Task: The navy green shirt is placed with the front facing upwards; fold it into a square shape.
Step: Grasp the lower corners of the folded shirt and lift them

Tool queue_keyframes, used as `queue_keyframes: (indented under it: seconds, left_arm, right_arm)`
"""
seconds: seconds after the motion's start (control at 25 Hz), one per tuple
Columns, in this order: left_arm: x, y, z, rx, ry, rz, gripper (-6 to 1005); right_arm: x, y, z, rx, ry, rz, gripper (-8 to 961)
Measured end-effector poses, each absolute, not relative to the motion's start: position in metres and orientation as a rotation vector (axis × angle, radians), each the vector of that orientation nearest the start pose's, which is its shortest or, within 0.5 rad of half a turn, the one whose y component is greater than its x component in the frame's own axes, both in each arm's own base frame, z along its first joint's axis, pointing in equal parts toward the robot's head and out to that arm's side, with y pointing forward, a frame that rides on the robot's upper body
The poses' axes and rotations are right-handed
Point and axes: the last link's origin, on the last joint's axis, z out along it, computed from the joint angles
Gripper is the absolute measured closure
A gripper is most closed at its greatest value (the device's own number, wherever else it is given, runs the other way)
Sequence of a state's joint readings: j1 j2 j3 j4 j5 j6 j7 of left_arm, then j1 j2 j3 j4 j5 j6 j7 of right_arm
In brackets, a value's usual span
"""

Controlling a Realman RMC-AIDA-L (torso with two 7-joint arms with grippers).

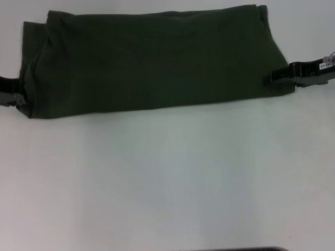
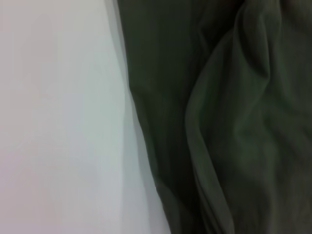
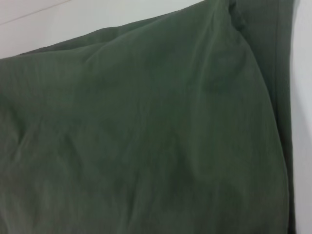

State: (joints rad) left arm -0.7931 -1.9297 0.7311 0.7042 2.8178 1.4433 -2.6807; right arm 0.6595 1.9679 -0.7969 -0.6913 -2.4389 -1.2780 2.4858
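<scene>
A: Head view: the navy green shirt (image 1: 152,60) is shown folded into a long band at the far part of the white bench (image 1: 167,178), no print visible. What may fail?

B: The left pincer (image 1: 17,94) and right pincer (image 1: 277,76) are set at opposite ends; whether either is closed on cloth cannot be told. If one end slips, the layers could be dragged askew. Only the pale, bare bench is shown around it.

You see a plain white table (image 1: 167,178), with a dark strip (image 1: 230,249) at its near edge.
</scene>
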Motion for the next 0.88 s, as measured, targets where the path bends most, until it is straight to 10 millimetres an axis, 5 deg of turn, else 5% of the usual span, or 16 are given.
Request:
queue_keyframes:
  seconds: [0.36, 0.48, 0.88]
  left_arm:
    - [-0.294, 0.391, 0.062, -2.032, -1.781, 0.318, 995]
    - [-0.294, 0.389, 0.062, -2.038, -1.788, 0.328, 995]
    - [-0.293, 0.376, 0.06, -2.101, -1.826, 0.402, 995]
  right_arm:
    - [0.301, 0.383, 0.039, -2.148, 1.712, 0.082, 249]
    - [0.3, 0.382, 0.045, -2.158, 1.708, 0.05, 491]
    - [0.302, 0.367, 0.05, -2.192, 1.727, -0.086, 941]
